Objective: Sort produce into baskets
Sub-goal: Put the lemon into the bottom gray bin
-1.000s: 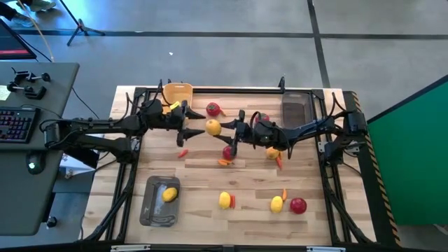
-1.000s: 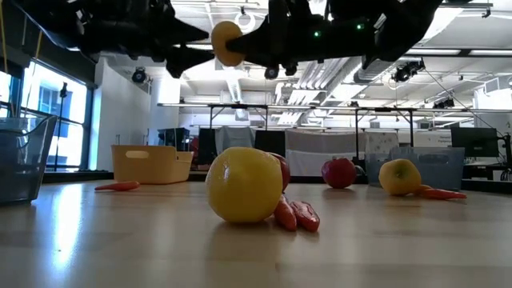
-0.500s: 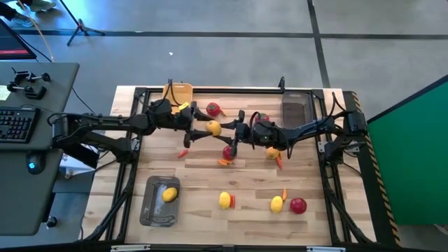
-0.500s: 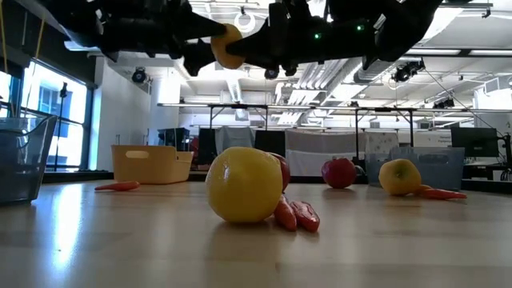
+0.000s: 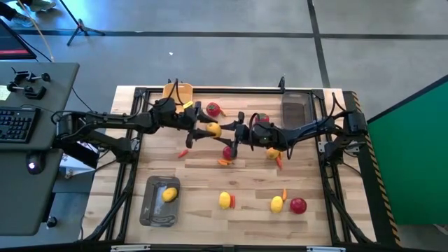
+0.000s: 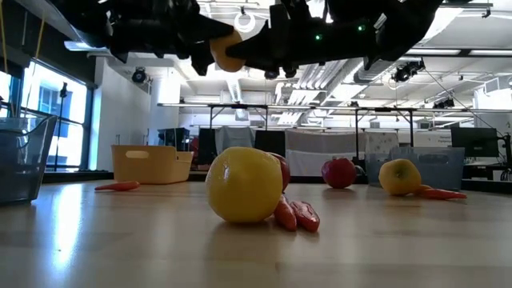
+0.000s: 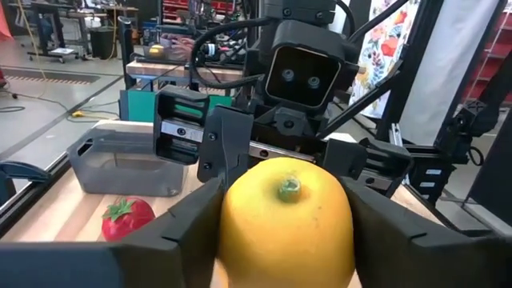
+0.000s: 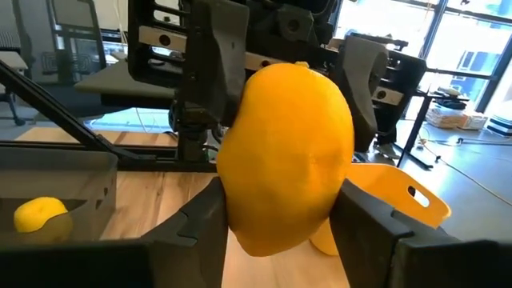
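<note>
High view: no writing can be read. Five lemons show; one lemon [image 5: 213, 129] hangs above mid-table, pinched between the left pincer [image 5: 204, 128] and right pincer [image 5: 225, 131] at once. Three baskets: yellow basket [image 5: 178, 92], far grey tray [image 5: 295, 106], near grey tray [image 5: 160, 201] holding one lemon.

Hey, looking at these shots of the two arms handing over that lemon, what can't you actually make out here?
- High view: the held lemon is between the left gripper and right gripper, so which one carries it is unclear.
- Low view: both arms are cut off by the top edge.
- Left wrist view: the lemon blocks the table below it.
- High view: contents of the yellow basket are hidden by the left arm.
</note>
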Controlling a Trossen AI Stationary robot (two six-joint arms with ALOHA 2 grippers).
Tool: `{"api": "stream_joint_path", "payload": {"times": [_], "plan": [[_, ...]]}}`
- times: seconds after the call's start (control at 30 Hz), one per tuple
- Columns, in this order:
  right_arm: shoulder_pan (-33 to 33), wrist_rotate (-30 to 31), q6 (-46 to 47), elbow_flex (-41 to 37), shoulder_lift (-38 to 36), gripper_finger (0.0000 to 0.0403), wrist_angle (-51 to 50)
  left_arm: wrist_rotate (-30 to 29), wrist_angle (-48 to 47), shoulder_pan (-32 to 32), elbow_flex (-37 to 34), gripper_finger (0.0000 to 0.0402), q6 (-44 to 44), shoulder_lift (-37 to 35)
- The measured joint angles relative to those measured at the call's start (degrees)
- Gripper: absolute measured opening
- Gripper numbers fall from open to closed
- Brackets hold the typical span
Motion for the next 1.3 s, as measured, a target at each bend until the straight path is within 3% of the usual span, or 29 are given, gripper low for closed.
{"api": "stream_joint_path", "payload": {"times": [0.1,0.33,0.43,0.63,0.77,0.93,1.13,1.3], "plan": [[0.05,0.99,-0.08,0.00,0.00,0.0200,-0.24,-0.25,-0.08,0.00,0.00,0.0172,0.12,0.00],[-0.03,2.31,0.25,0.00,0.00,0.0273,-0.63,2.97,-4.44,1.63,1.17,0.0172,0.26,-2.83],[0.01,2.98,-0.16,-0.01,0.09,0.0287,-1.63,4.44,-12.45,1.62,3.54,0.0171,2.68,-5.83],[-0.01,2.69,-0.11,-0.02,0.09,0.0287,-6.22,6.43,-38.28,-0.69,10.39,0.0170,7.12,-12.51],[-0.45,2.43,2.96,-0.02,0.09,0.0263,-10.86,4.24,-53.64,-5.31,13.58,0.0170,5.24,-15.99],[-0.43,2.38,3.88,-0.02,0.09,0.0198,-13.79,-1.93,-71.37,-13.65,15.82,0.0170,-4.42,-18.84],[-0.43,2.32,3.30,-0.02,0.09,0.0102,-15.35,-4.93,-79.98,-26.27,15.91,0.0170,-20.13,-19.09],[-0.43,1.82,3.28,-0.02,0.09,0.0043,-16.23,-7.04,-83.10,-34.54,15.91,0.0170,-36.29,-16.56]]}}
